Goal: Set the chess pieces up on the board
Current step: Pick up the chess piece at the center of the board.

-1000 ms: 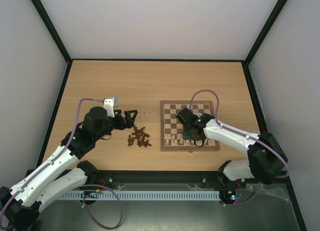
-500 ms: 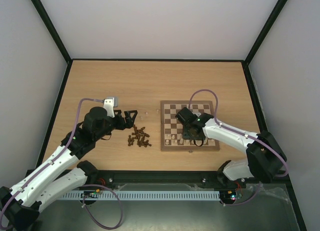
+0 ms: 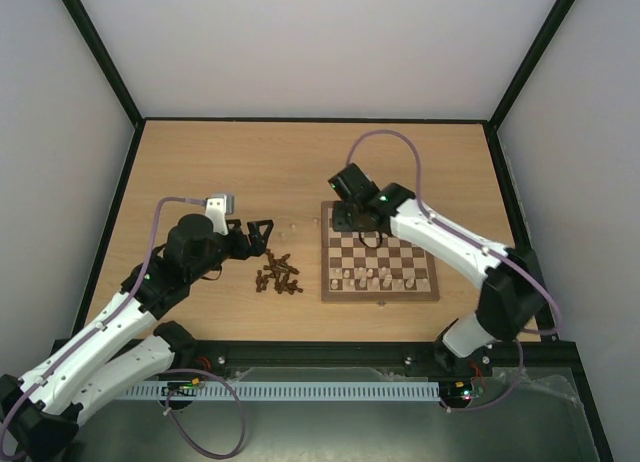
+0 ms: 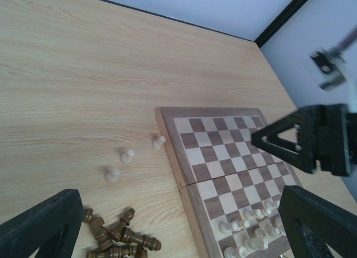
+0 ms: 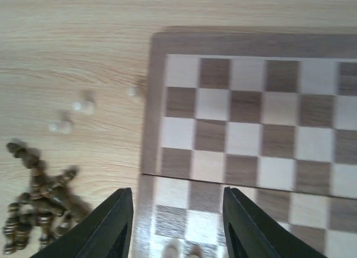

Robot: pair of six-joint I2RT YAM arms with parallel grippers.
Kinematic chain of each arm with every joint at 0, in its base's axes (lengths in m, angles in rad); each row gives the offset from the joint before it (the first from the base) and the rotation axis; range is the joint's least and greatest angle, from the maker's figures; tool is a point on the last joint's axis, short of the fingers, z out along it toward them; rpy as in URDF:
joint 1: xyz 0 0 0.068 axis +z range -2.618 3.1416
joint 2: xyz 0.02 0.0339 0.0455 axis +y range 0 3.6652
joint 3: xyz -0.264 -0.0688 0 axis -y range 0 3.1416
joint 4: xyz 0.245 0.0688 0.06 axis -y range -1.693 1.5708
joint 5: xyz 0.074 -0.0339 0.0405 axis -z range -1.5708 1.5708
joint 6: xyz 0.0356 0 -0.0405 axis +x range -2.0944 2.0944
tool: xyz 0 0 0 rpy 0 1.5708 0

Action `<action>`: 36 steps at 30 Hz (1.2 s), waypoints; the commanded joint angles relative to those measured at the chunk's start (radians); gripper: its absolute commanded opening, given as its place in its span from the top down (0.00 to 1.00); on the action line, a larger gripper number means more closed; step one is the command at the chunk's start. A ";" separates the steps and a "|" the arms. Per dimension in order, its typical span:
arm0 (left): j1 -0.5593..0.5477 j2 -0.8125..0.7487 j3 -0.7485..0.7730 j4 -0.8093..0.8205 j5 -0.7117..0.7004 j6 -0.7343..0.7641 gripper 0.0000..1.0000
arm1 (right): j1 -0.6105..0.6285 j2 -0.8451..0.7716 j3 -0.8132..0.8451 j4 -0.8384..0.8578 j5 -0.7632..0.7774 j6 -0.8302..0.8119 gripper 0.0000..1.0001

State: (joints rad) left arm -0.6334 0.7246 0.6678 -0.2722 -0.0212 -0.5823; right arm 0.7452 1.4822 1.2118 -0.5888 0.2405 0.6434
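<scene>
The board lies right of centre, with cream chess pieces standing in its two near rows. Three cream pawns stand on the table off the board's far left corner. A pile of dark pieces lies left of the board. My right gripper hovers over the board's far left part, open, nothing between its fingers. My left gripper hangs wide open just beyond the dark pile, holding nothing.
The board's brown frame stands slightly proud of the tabletop. Black posts and white walls close in the table at the back and sides. The right gripper's black fingers show over the board in the left wrist view.
My right gripper opened, rose from the board's near rows and swung to its far left part. The left arm stayed where it was.
</scene>
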 commanded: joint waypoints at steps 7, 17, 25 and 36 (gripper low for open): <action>0.005 -0.079 0.033 -0.071 -0.073 0.016 0.01 | 0.043 0.407 0.343 0.030 -0.174 -0.144 0.66; 0.006 -0.106 0.041 -0.103 -0.096 0.014 0.01 | 0.089 0.660 0.567 -0.026 -0.168 -0.177 0.71; 0.006 -0.102 0.039 -0.109 -0.099 0.020 0.01 | 0.091 0.732 0.594 -0.039 -0.152 -0.182 0.74; 0.005 -0.108 0.036 -0.109 -0.108 0.021 0.01 | 0.091 0.771 0.596 -0.035 -0.130 -0.183 0.78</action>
State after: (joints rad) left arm -0.6334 0.6254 0.6743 -0.3744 -0.1143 -0.5739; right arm 0.8352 2.2173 1.7878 -0.5663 0.0902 0.4721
